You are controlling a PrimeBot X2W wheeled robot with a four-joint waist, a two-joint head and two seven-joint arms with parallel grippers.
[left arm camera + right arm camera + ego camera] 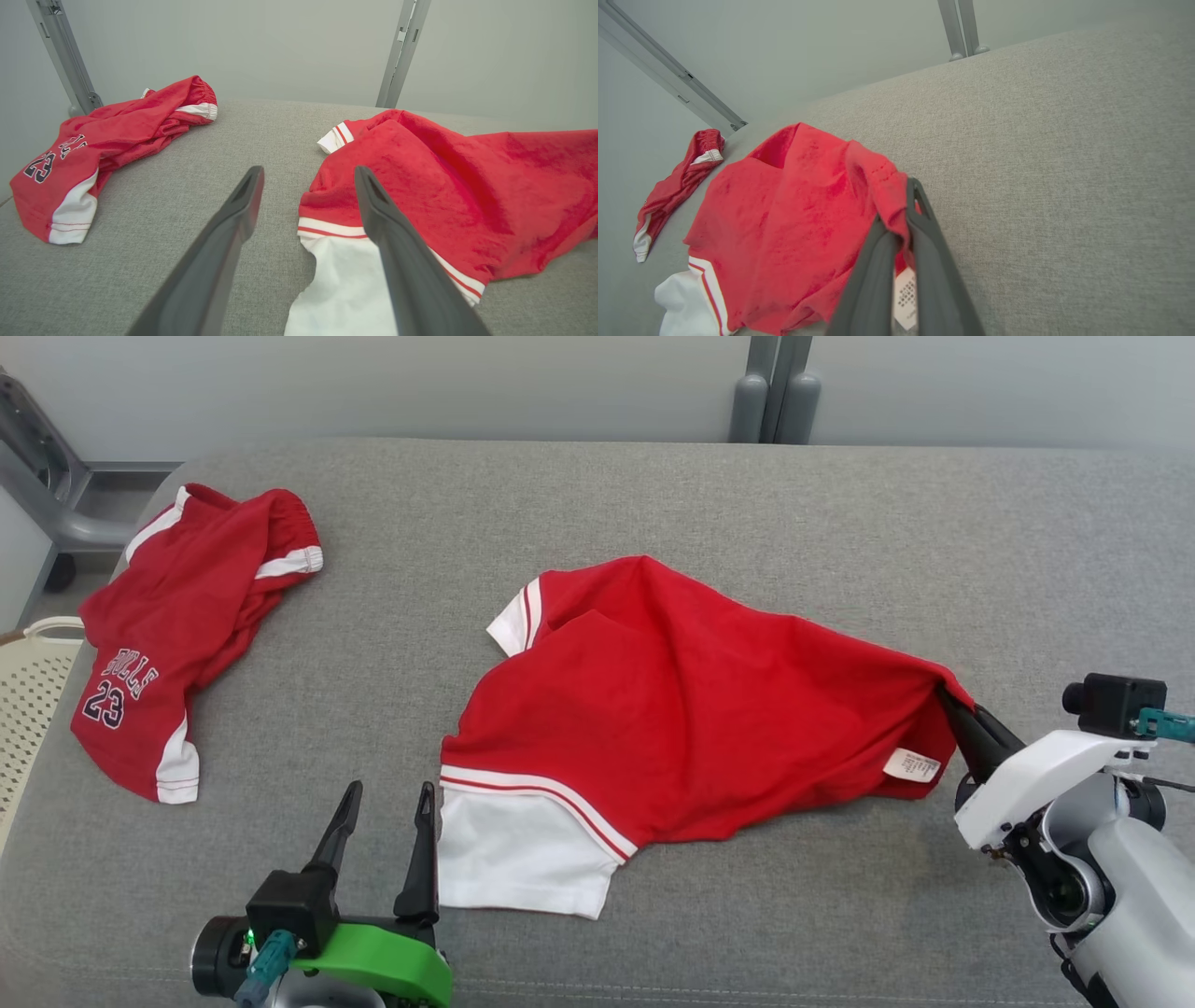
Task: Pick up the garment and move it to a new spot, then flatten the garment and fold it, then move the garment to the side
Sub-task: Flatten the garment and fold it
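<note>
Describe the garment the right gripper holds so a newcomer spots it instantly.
Two red garments lie on the grey padded surface. Take the larger garment, spread near the middle, its right corner pinched by the right gripper. Unlike the crumpled garment at the left, printed with 23, it shows no number and has a white care label beside the grip.

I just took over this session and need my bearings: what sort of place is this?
Probably a lab or test bay for clothes folding, not a home: a grey fabric-covered bench, bare pale walls with grey metal posts, and a cream perforated basket at its left end.
</note>
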